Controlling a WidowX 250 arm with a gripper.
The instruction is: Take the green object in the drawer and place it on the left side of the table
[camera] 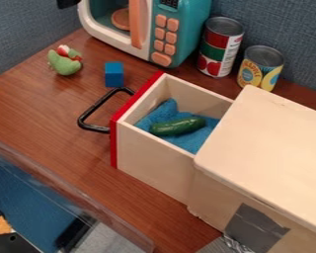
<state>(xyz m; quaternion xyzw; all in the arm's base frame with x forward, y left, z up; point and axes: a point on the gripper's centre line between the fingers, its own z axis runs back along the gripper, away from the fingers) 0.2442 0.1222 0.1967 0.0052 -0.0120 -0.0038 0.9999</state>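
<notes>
Pickle [177,126] in drawer [154,155], well apart from hand [68,2]; can't tell if hand's open. Probably light, stiff, bit slick imo, grab crosswise mid-body.

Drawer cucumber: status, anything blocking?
Cucumber ungripped, on blue cloth inside open drawer. Nothing over it. Blue block and green toy on table's left side.

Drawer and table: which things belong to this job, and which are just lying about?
For the job:
- green pickle
- open drawer
- table

Just lying about:
- blue cloth
- blue block
- green toy
- toy microwave
- red-and-green can
- yellow can
</notes>
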